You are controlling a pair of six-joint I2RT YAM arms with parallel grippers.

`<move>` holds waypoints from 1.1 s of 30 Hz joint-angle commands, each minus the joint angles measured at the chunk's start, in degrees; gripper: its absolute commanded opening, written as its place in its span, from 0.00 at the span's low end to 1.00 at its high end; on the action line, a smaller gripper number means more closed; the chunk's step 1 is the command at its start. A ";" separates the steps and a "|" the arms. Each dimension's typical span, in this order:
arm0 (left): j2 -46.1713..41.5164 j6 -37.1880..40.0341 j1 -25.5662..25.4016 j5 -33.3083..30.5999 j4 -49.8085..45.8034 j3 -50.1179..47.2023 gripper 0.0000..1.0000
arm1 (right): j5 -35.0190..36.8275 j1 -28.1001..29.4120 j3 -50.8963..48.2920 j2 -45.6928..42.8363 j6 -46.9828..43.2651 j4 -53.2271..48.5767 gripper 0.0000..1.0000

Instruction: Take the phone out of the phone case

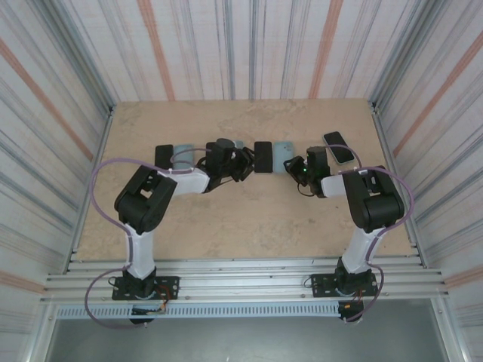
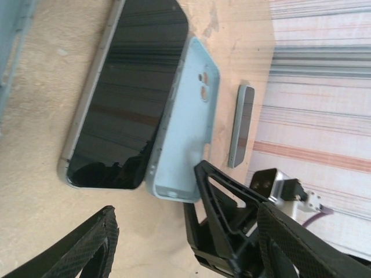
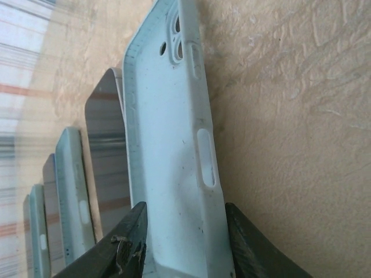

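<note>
Right wrist view: we note the right end effector (image 3: 185, 255) opening around the near end of the empty phone case (image 3: 168, 127). The phone (image 3: 107, 156) lies just left of those fingers on the table (image 3: 301, 116) (apparently freed). The left end effector (image 1: 243, 162) is spread and holds nothing.

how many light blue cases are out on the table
3. First case by the right gripper, second case mid-row by the left arm, third case near the row's left end. Others may hide under the arms.
</note>
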 commanded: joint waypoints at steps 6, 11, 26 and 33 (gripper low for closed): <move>-4.63 4.12 0.85 1.34 -4.07 1.64 0.67 | 1.85 -1.24 3.24 -0.21 -7.93 -6.80 0.44; -5.04 4.53 1.06 1.70 -4.36 1.67 0.67 | 1.61 -1.92 5.68 1.26 -11.34 -9.49 0.46; -7.94 11.36 1.81 5.07 -10.23 7.09 0.73 | 3.38 -4.43 13.45 -4.98 -27.52 -23.61 0.66; -8.64 11.83 1.96 7.58 -9.47 9.05 0.82 | 0.79 -10.35 22.23 -8.55 -40.71 -35.50 0.86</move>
